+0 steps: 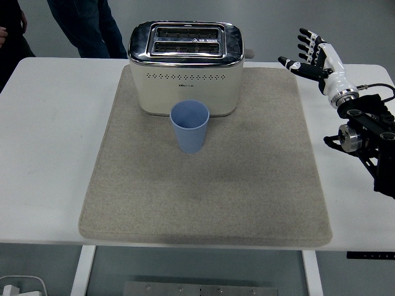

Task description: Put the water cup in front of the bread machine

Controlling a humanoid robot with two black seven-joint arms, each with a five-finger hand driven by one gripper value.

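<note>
A light blue cup (pixel 191 126) stands upright on the beige mat (pixel 203 185), just in front of the cream and chrome toaster (pixel 185 66) and close to its front face. My right hand (pixel 307 53) is raised at the right edge, above the table's far right corner, fingers spread and empty, well away from the cup. The left arm does not show.
The mat covers the middle of the white table (pixel 49 154). A person's legs (pixel 80 24) stand behind the table at the top left. My right forearm and its cable (pixel 364 123) lie over the table's right side.
</note>
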